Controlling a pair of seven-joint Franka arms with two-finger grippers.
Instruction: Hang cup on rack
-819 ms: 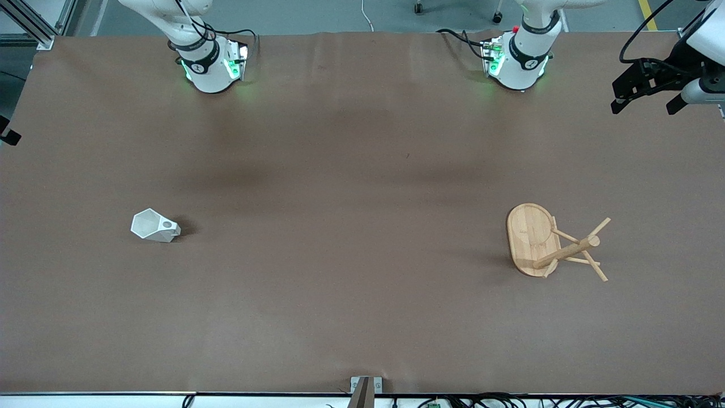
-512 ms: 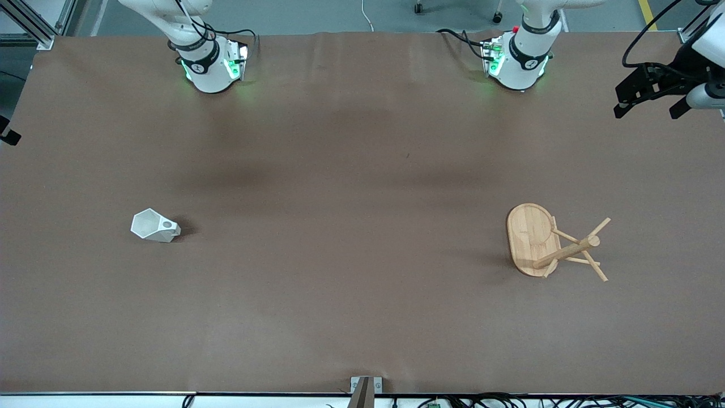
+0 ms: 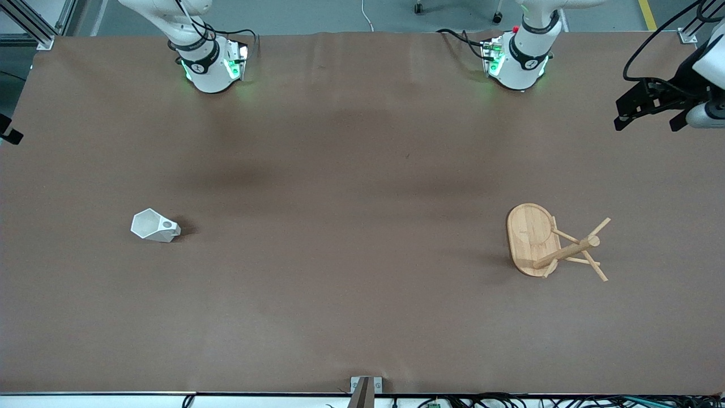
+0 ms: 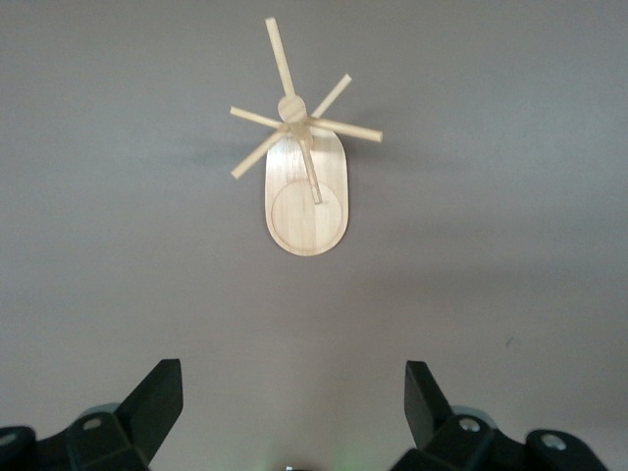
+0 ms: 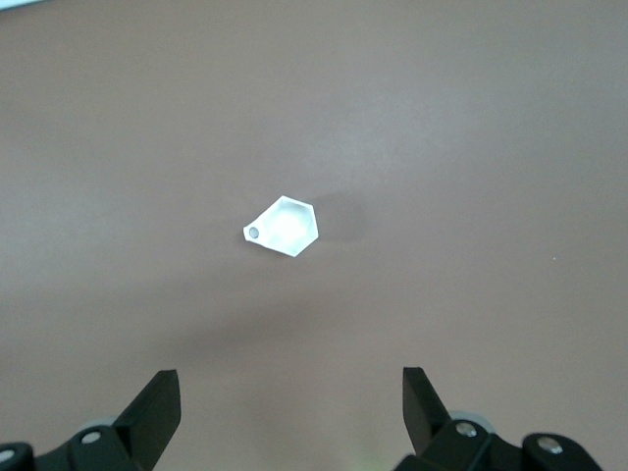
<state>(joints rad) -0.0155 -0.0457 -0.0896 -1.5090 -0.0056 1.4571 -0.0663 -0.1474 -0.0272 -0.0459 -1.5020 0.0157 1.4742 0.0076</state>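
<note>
We see the cup (image 3: 154, 225) sitting on the brown table (image 3: 351, 294) in the left-middle part of the front frame, toward the right arm's end of the table; it is white and faceted, its polygonal rim faces up, and its flat tab handle with the round hole points toward the table's middle. In the right wrist view the cup (image 5: 284, 227) shows near the centre of the frame, alone on the bare cloth, with a faint shadow beside it.

Well apart from it, in the right-middle part of the front frame, toward the left arm's end, we find the rack (image 3: 552, 242). It stands upright: the oval base lies flat with its full face toward the camera, and the round post with its thin pegs only seems to lean away toward the frame's right edge. In the left wrist view the rack (image 4: 303, 167) fills the upper centre, its post and 6 visible pegs fanned over the oval base.

We see the left gripper (image 3: 651, 110) at the upper right edge of the front frame, up in the air over the table's end, fingers spread wide and holding nothing. The right gripper (image 5: 291, 417) shows in its own wrist view, along the bottom of the frame, and as a fingertip at the left edge of the front frame; it hangs high over the cup, its 2 black fingers spread apart and empty
</note>
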